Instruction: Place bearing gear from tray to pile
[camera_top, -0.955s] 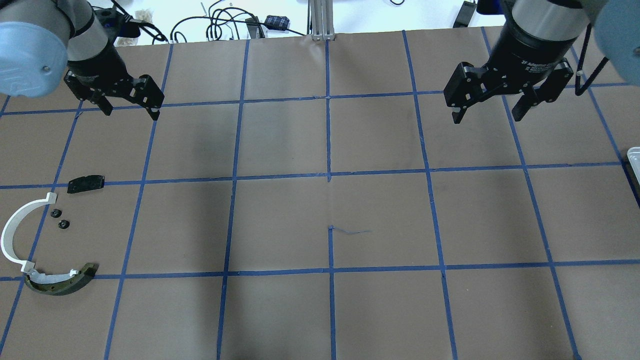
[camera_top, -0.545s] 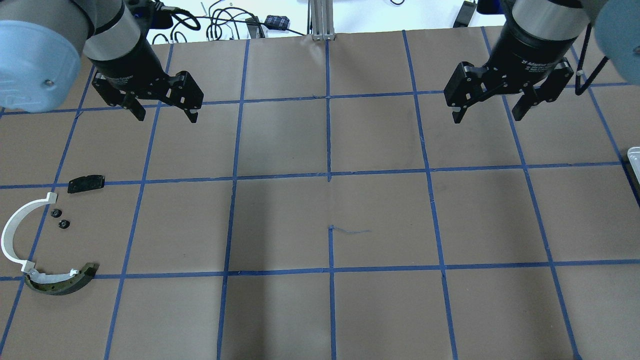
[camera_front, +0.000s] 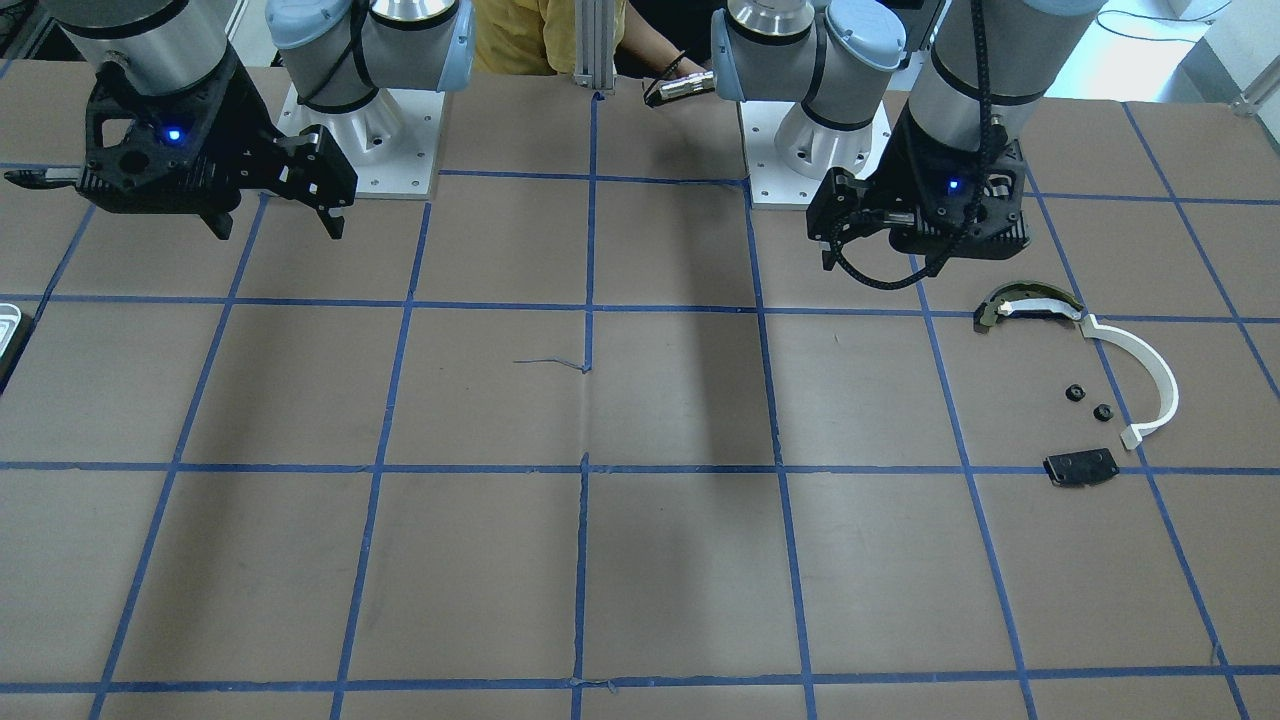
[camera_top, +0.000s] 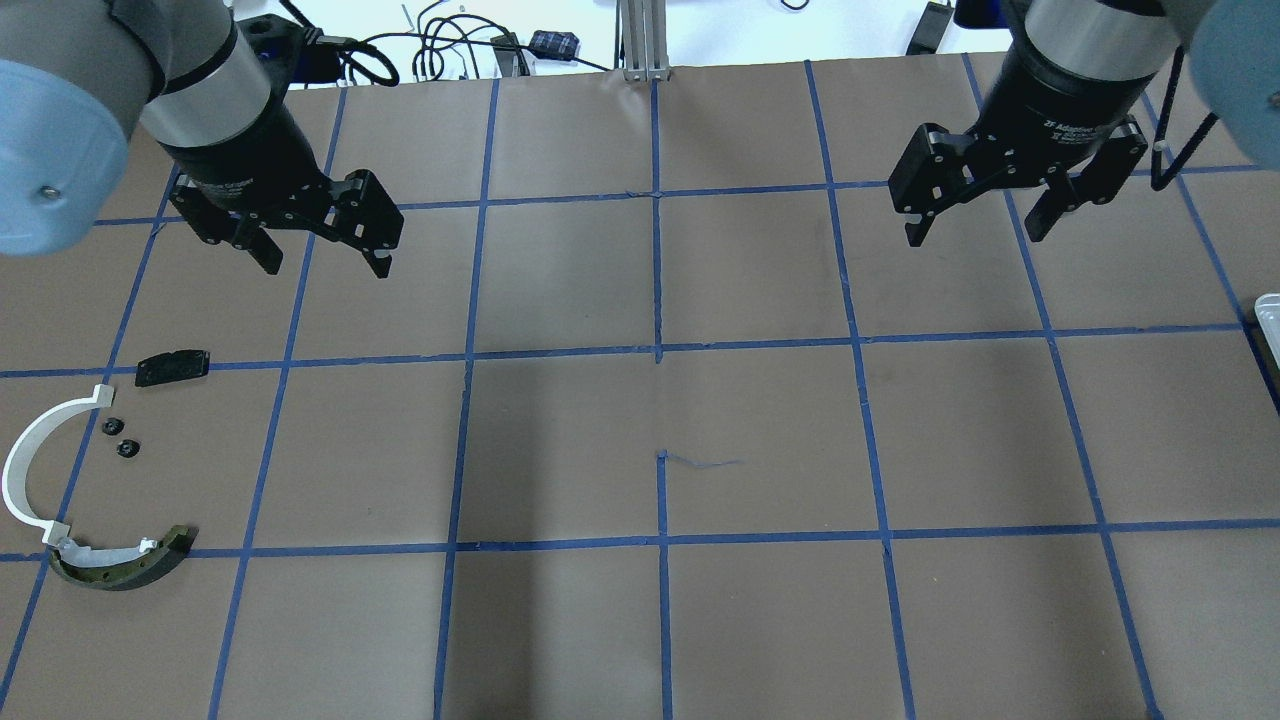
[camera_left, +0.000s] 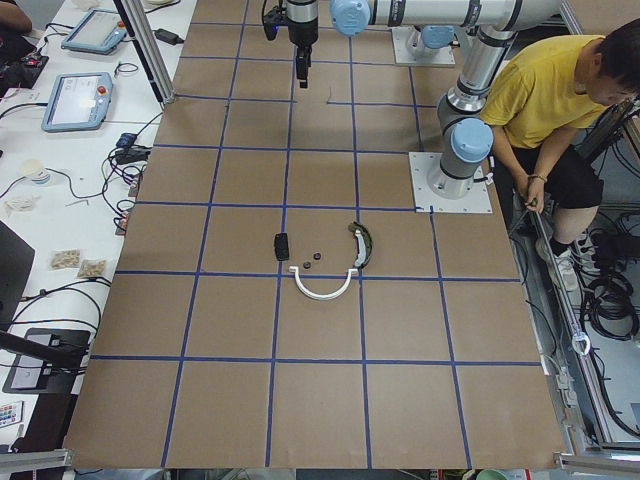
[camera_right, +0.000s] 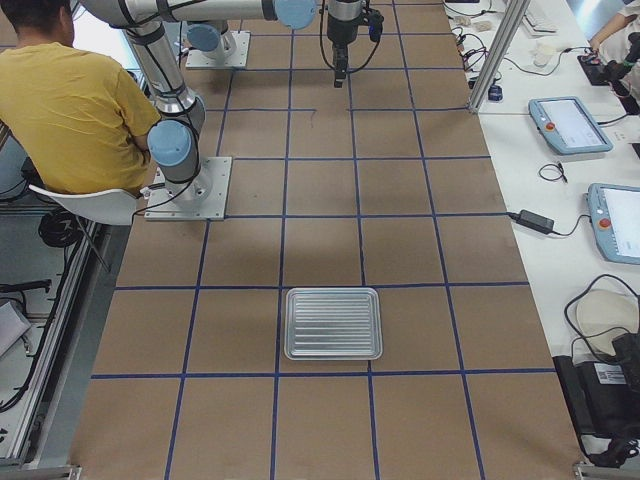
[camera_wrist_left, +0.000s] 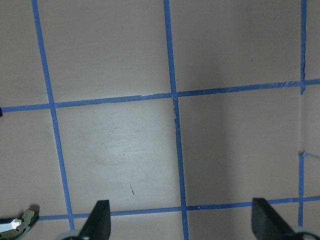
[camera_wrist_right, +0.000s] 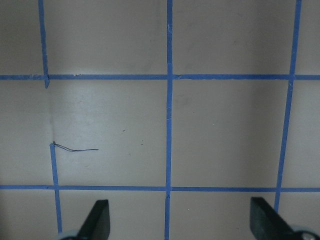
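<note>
Your left tool (camera_top: 325, 262) hangs wide and empty near the pile (camera_top: 120, 572); your right tool (camera_top: 975, 235), also wide, hangs well apart from the tray (camera_right: 333, 323).

In the overhead view, white print on the black body of the right gripper (camera_top: 972, 234) reads "2F Adaptive". The rest of that line and a smaller line under it are too fine to read. The left gripper (camera_top: 326, 266) has similar white lettering on its body, too blurred to read. The handheld screens (camera_right: 570, 122) show no legible text.
</note>
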